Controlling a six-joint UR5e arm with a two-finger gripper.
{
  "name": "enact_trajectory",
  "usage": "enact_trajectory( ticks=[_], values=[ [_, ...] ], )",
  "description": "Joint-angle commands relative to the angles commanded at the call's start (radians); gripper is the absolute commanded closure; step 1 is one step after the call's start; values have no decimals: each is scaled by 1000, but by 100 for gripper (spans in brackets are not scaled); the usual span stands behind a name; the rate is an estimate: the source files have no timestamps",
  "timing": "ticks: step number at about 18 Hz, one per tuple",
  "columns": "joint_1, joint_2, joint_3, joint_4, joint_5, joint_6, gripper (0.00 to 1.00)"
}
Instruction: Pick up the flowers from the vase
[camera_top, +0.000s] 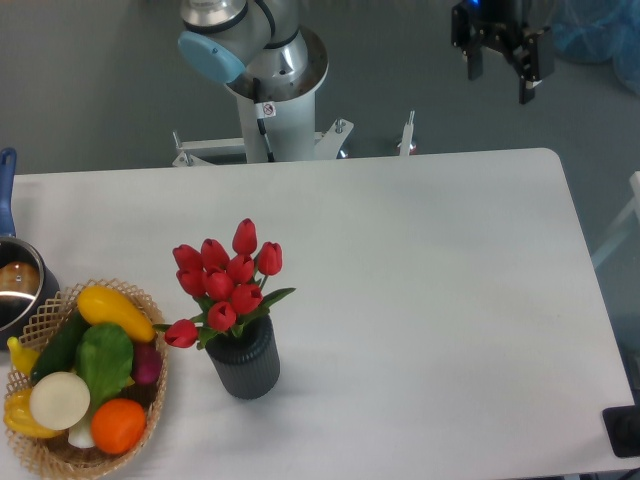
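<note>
A fixed camera looked down on a white tabletop (420, 300). The vase (244, 365), a short dark grey ribbed cylinder, stood upright towards the front left of the surface. The flowers (225, 280), a bunch of red tulips with green leaves, rose out of its mouth, with one bloom drooping low to the left, just above the rim. Just to the left of the vase sat a wicker basket (150, 310) of colourful fruit and vegetables, close to it but apparently not touching. At the far left edge, a metal pot (18, 285) with a blue handle was partly cut off by the frame.

The robot's base (275, 90) stood behind the tabletop. The gripper (505, 68) hung at the top right of the view, beyond the back edge and well apart from the flowers. Its two dark fingers pointed downward with a visible gap between them, so the jaws stood apart and held nothing.

The task looked not yet begun; the step in hand appeared to be the reach across to the bouquet. To do it well, the jaws would probably best come down beside the blooms and close on the gathered stems just above the vase mouth, then lift straight up so the vase did not tip or drag, keeping clear of the basket.
</note>
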Motion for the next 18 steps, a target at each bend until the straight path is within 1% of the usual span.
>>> enact_trajectory(
  ticks=[6, 8, 10, 13, 16, 18],
  values=[
    [-2, -3, 11, -3, -3, 0, 0],
    [-12, -6, 9, -2, -8, 0, 0],
    [-35, -15, 11, -2, -29, 0, 0],
    [-34, -17, 2, -5, -72, -2, 0],
    [-35, -17, -2, -5, -89, -69, 0],
    [-37, -18, -5, -2, -147, -101, 0]
  ],
)
